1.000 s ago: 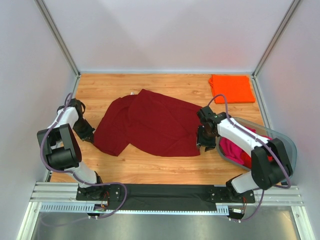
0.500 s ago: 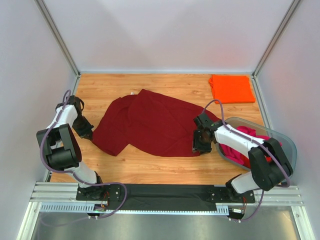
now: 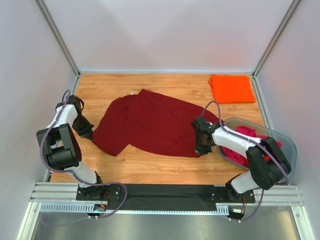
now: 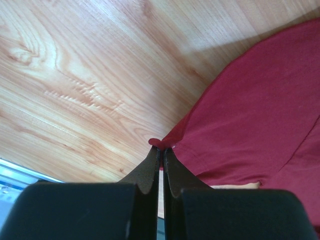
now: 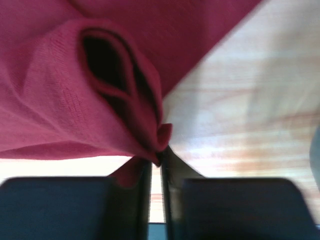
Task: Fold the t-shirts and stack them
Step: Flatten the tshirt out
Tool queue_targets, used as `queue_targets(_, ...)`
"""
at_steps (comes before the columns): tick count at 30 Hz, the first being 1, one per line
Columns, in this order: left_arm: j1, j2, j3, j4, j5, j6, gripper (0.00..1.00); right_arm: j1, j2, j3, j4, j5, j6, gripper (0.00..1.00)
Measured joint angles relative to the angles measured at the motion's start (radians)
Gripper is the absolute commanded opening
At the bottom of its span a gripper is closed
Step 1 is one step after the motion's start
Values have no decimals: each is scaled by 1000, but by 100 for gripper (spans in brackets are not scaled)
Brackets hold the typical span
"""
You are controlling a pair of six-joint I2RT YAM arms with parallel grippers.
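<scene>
A dark maroon t-shirt (image 3: 150,125) lies spread and rumpled across the middle of the wooden table. My left gripper (image 3: 85,131) is shut on its left edge (image 4: 172,137), pinching a small tip of cloth between the fingertips. My right gripper (image 3: 202,147) is shut on the shirt's lower right corner (image 5: 125,115), where the cloth bunches into a fold above the jaws. A folded bright orange t-shirt (image 3: 231,88) lies at the far right corner. More t-shirts, magenta-pink and red (image 3: 242,145), sit bundled in the tub at the right.
A grey translucent plastic tub (image 3: 285,150) stands at the right edge, close beside my right arm. White walls enclose the table on three sides. A black strip and metal rail (image 3: 165,195) run along the near edge.
My right gripper moved down onto the maroon shirt's lower right corner and shut on the cloth. The left gripper stayed almost still with its edge.
</scene>
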Motion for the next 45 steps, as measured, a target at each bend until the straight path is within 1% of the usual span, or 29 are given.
queue_targets(5, 0, -6, 0, 0, 22, -25, 0, 2, -39, -27, -43, 7, 24, 0)
queue_targets(10, -19, -63, 0, -1, 26, -31, 0, 14, -78, 25, -200, 3, 61, 0)
queue_targets(13, -33, -107, -1, 2, 22, -31, 0, 40, -108, 28, -246, -5, 99, 3)
queue_targets(16, -37, -121, -26, 22, 31, -31, 0, 80, -109, -20, -230, -23, 134, 25)
queue_targets(17, -39, -121, -42, 27, 38, -31, 0, 93, -110, -42, -227, -27, 146, 33)
queue_targets(20, -40, -121, -81, 29, 45, -28, 0, 121, -125, -88, -229, -34, 190, 44)
queue_targets(21, -41, -121, -88, 29, 46, -27, 0, 130, -142, -96, -229, -33, 208, 45)
queue_targets(27, -44, -121, -90, 31, 46, -18, 0, 210, -227, -119, -186, -29, 290, 47)
queue_targets(35, -44, -121, -90, 31, 45, -11, 0, 244, -145, -129, -157, 16, 350, 46)
queue_targets(45, -44, -121, -90, 30, 45, -8, 0, 278, -168, -136, -169, 96, 423, 46)
